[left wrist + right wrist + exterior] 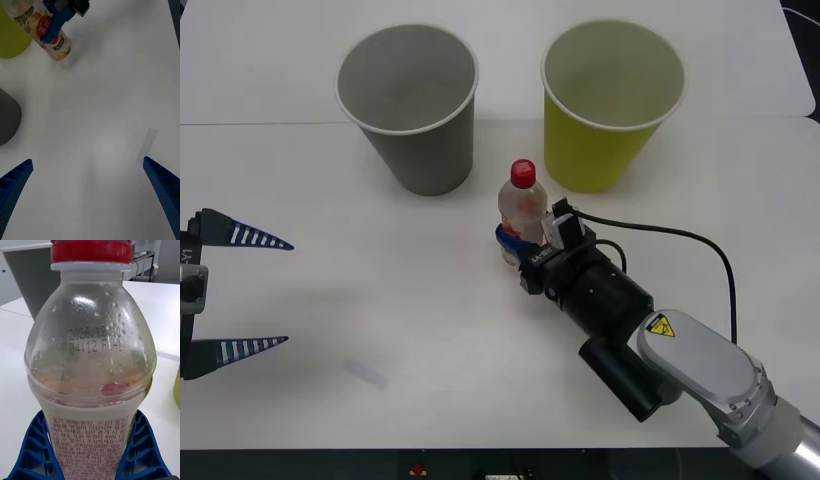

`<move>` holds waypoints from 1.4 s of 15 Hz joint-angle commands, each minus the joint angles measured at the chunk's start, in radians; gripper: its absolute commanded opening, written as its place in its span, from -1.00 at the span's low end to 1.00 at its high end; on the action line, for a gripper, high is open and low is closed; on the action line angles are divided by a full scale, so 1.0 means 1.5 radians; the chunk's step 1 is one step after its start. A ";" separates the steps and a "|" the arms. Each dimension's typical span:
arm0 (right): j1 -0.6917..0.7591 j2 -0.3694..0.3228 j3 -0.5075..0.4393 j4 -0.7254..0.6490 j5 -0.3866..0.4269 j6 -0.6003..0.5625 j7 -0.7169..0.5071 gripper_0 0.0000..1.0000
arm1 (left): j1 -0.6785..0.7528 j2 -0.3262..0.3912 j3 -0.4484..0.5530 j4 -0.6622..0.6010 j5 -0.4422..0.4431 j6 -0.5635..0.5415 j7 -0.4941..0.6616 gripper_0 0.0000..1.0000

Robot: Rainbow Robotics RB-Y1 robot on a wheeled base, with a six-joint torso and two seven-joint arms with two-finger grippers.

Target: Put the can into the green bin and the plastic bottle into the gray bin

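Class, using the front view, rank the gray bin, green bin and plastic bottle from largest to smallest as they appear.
1. gray bin and green bin: look alike, no ranking.
2. plastic bottle: clearly smallest, held by the right gripper.
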 commanded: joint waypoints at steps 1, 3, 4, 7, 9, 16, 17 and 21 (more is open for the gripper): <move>0.017 -0.051 -0.014 -0.046 -0.044 -0.070 -0.003 -1.00 | 0.000 0.000 0.000 0.000 0.000 0.000 0.000 1.00; 0.019 -0.078 -0.042 -0.052 -0.052 -0.153 -0.012 -1.00 | 0.000 0.000 0.000 0.000 0.000 0.000 0.000 1.00; 0.019 -0.086 -0.060 -0.052 -0.053 -0.195 -0.019 -1.00 | 0.000 0.000 0.000 0.000 0.000 0.000 0.000 1.00; 0.019 -0.102 -0.093 -0.056 -0.044 -0.286 -0.083 -1.00 | 0.000 0.000 0.000 0.000 0.000 0.000 0.000 1.00; 0.017 -0.115 -0.115 -0.063 -0.030 -0.348 -0.129 -1.00 | 0.000 0.000 0.000 0.000 0.000 0.000 0.000 1.00; 0.015 -0.115 -0.288 -0.188 0.305 -0.646 -0.482 -1.00 | 0.000 0.000 0.000 0.000 0.000 0.000 0.000 1.00; 0.015 -0.103 -0.314 -0.216 0.358 -0.690 -0.539 -1.00 | 0.000 0.000 0.000 0.000 0.000 0.000 0.000 1.00; -0.011 -0.055 -0.372 -0.312 0.505 -0.825 -0.737 -1.00 | 0.000 0.000 0.000 0.000 0.000 0.000 0.000 1.00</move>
